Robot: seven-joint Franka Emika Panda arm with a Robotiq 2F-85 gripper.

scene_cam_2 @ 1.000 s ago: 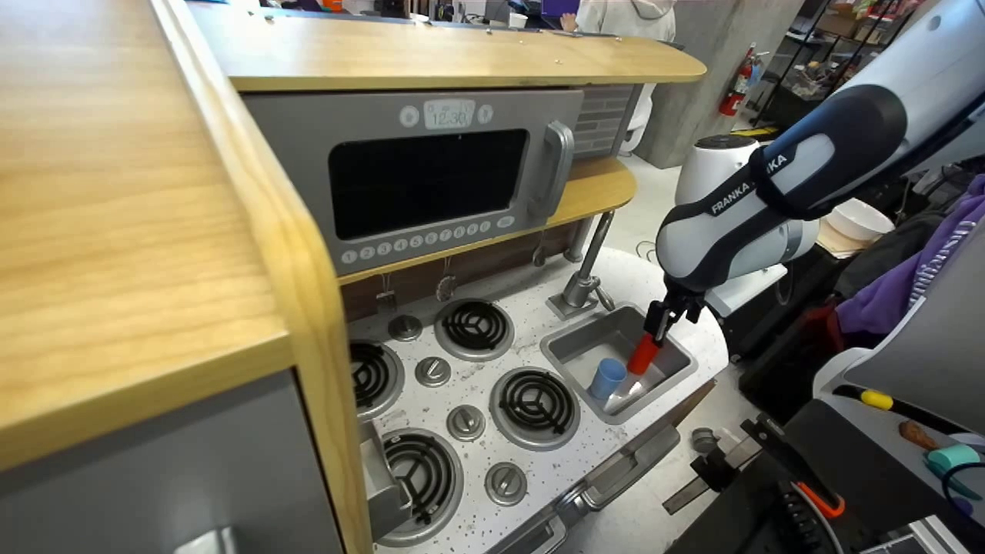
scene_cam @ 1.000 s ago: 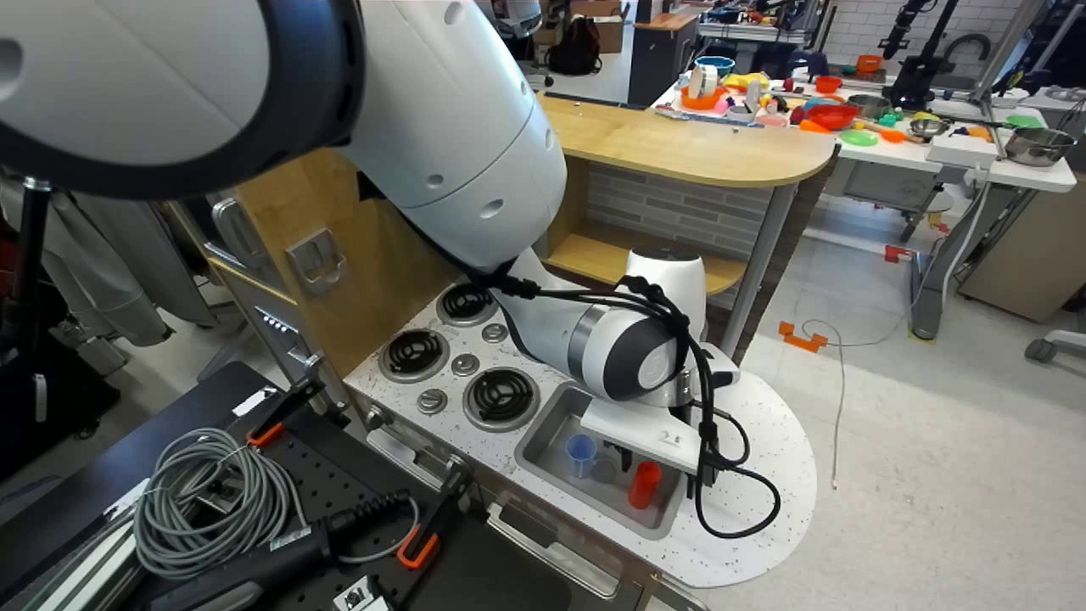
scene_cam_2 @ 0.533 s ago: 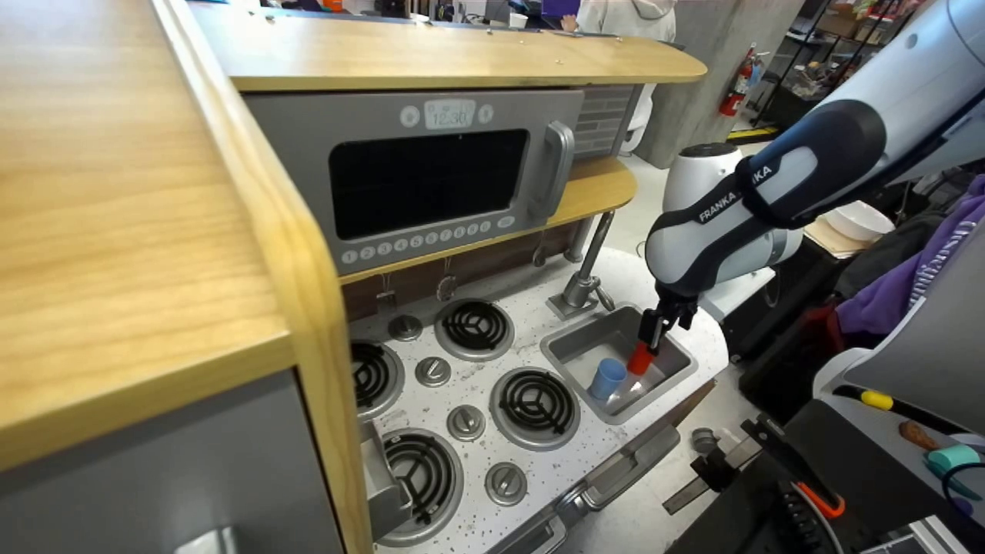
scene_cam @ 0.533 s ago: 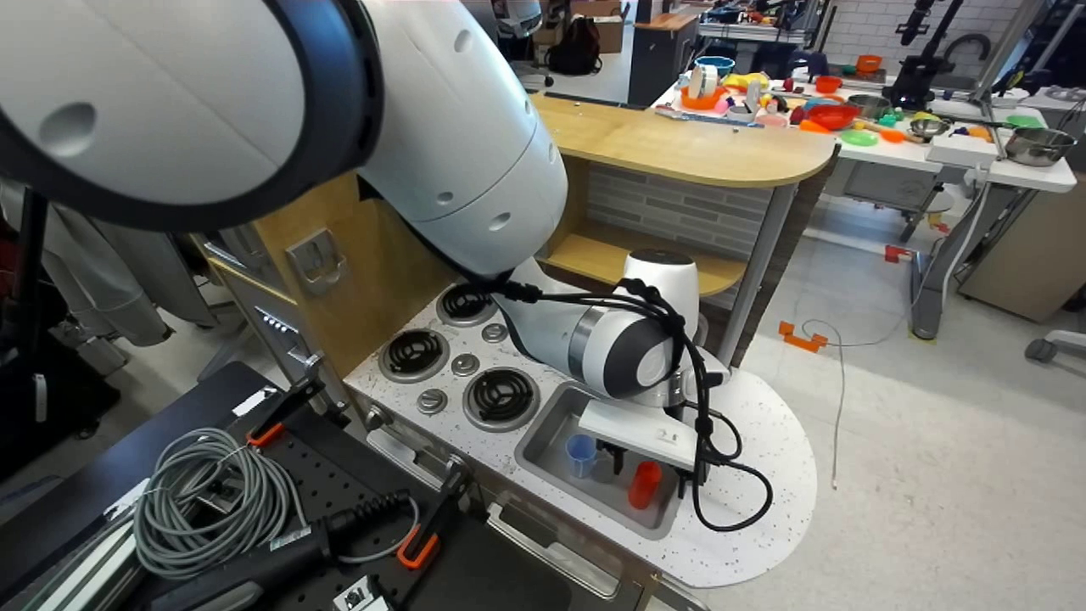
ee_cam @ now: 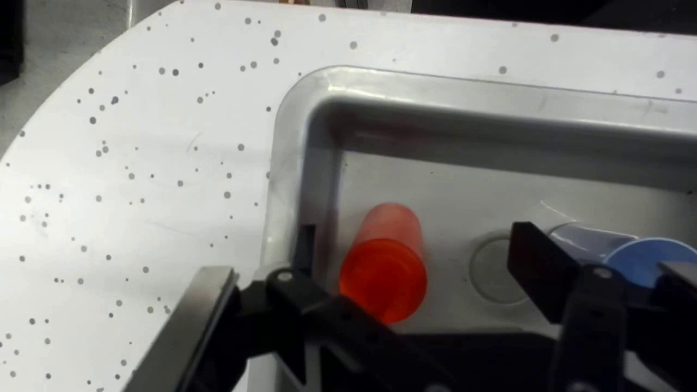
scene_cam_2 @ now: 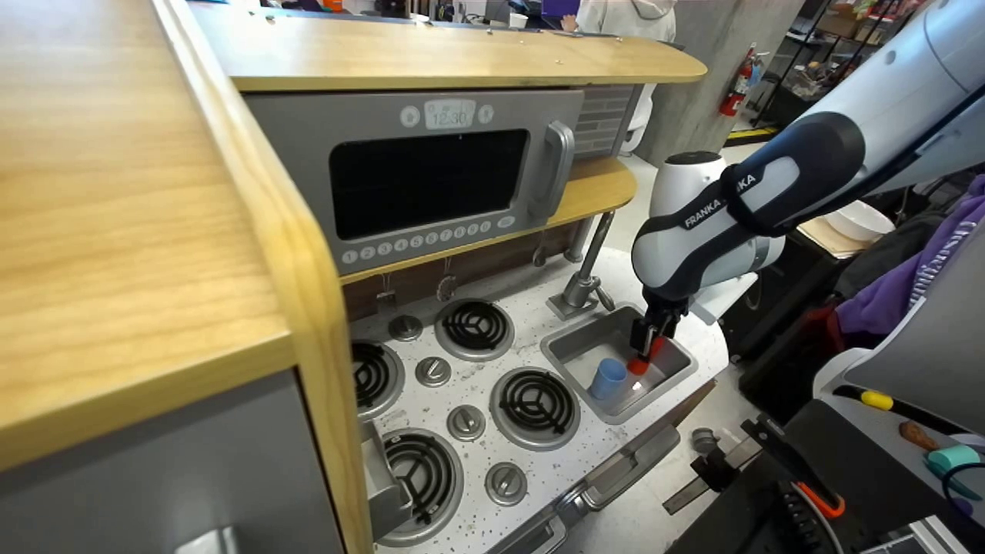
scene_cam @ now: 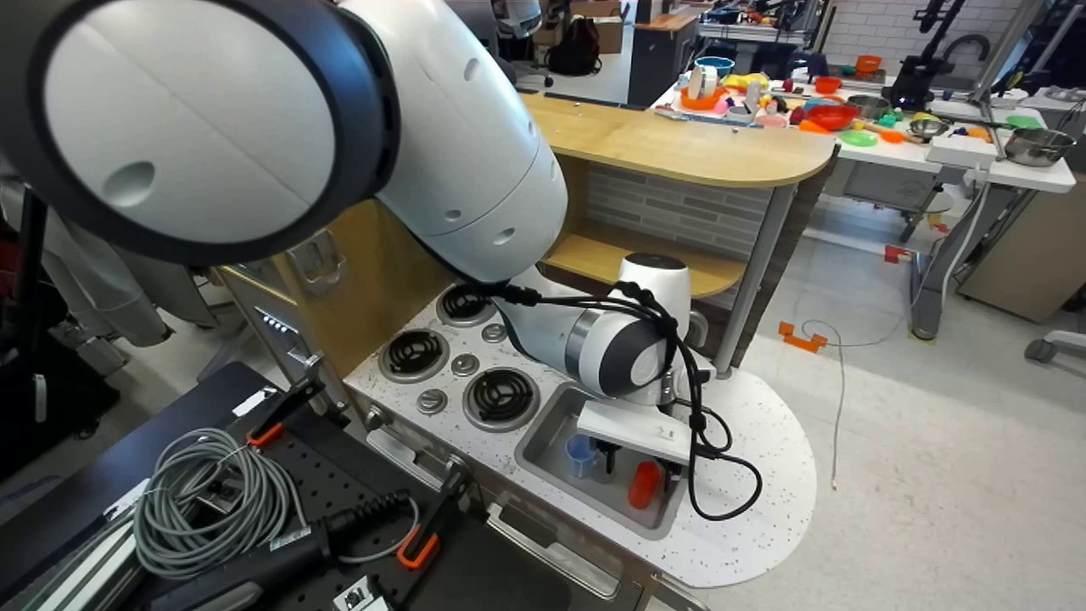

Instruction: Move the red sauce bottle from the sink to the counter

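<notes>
In an exterior view, the camera sits high, close beside the white-and-black jointed robot arm (scene_cam: 475, 161) that crowds ten o'clock, facing slantwise down; the rectangular grey sink (scene_cam: 607, 496) lies toward five o'clock. In an exterior view, the camera looks down past the pale wooden cabinet (scene_cam_2: 131, 231), very near at nine o'clock, to the sink at four o'clock. The wrist view, nearest, faces steeply down into the sink, speckled white counter (ee_cam: 163, 158) at nine o'clock, black gripper (ee_cam: 412, 245) at six. All three share the sink; both exterior views also share round black coil burners (scene_cam_2: 536, 406).

Speckled white counter (scene_cam: 747, 543), inset gray sink (scene_cam_2: 594, 348), black coil burners (scene_cam_2: 535, 405), knobs (scene_cam_2: 465, 423), faucet (scene_cam_2: 582, 286)
</notes>
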